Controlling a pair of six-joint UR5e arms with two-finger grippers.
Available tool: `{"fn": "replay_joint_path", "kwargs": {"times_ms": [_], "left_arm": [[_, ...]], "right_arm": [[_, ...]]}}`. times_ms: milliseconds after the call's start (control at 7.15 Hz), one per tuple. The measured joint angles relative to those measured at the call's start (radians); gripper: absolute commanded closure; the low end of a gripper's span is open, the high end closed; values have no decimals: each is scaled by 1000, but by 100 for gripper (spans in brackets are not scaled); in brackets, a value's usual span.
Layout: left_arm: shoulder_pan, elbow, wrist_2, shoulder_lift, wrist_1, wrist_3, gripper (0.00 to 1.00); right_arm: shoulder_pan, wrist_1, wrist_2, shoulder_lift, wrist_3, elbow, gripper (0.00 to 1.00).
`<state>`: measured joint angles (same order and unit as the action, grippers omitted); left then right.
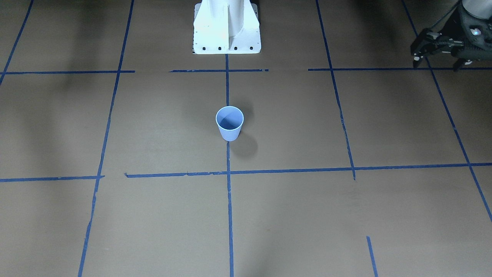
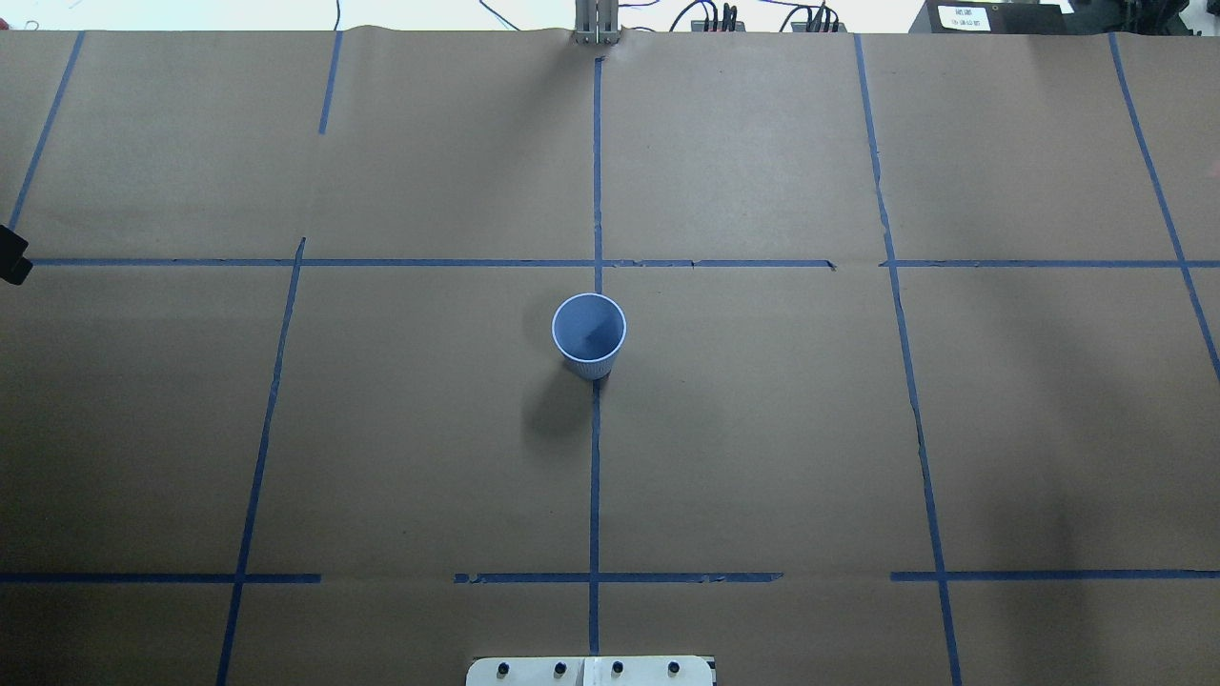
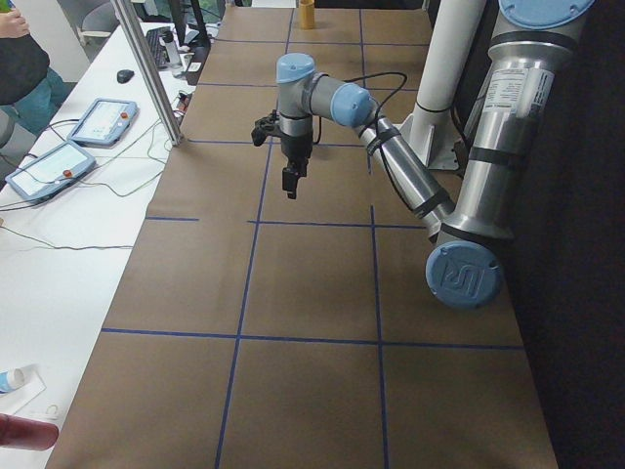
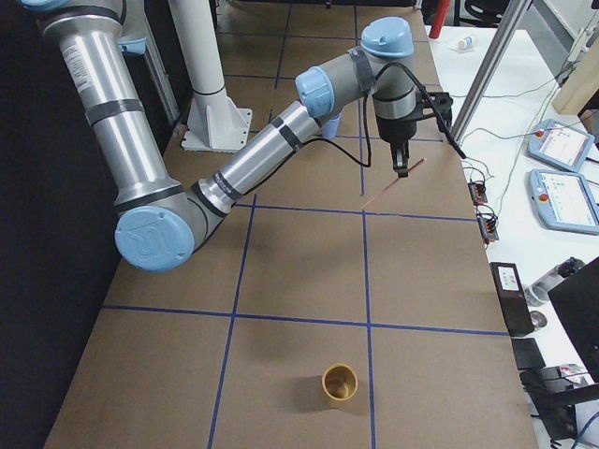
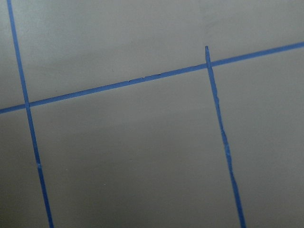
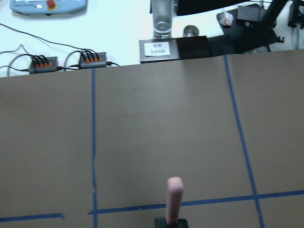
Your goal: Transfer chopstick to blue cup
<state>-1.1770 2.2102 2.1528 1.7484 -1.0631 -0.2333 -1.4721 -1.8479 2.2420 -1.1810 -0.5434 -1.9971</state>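
Observation:
The blue cup (image 1: pixel 230 124) stands upright and empty at the table's centre, on the middle tape line; it also shows in the overhead view (image 2: pixel 589 333). My right gripper (image 4: pixel 402 168) is shut on a pink chopstick (image 4: pixel 388 187) and holds it slanted above the table, well away from the cup. In the right wrist view the chopstick (image 6: pixel 174 197) sticks out of the gripper (image 6: pixel 171 222). My left gripper (image 1: pixel 436 63) is open and empty, above the table's left end, far from the cup. It hangs fingers down in the exterior left view (image 3: pixel 290 181).
A small orange cup (image 4: pixel 339 382) stands near the table's right end and also shows far off in the exterior left view (image 3: pixel 308 12). The robot base (image 1: pixel 226 38) is behind the blue cup. Power strips (image 6: pixel 42 64) and control pendants (image 3: pixel 59 161) lie beyond the far edge.

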Motion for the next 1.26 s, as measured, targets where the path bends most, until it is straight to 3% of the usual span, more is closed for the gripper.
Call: {"fn": "replay_joint_path", "kwargs": {"times_ms": [140,420,979,1259], "left_arm": [[-41,-52,2,0,-2,86,0],[-132,-216,9,-1,-91,235,0],[-274,-690,65,-3,-539,416,0],[-292,-756,75,-3,-609,428,0]], "right_arm": [[116,15,-59,66,-157,-38,100],[351,16,-264,189,-373,-79,100],[681,13,-631,355,-523,-77,100],[836,16,-794,425,-589,-24,100]]}}
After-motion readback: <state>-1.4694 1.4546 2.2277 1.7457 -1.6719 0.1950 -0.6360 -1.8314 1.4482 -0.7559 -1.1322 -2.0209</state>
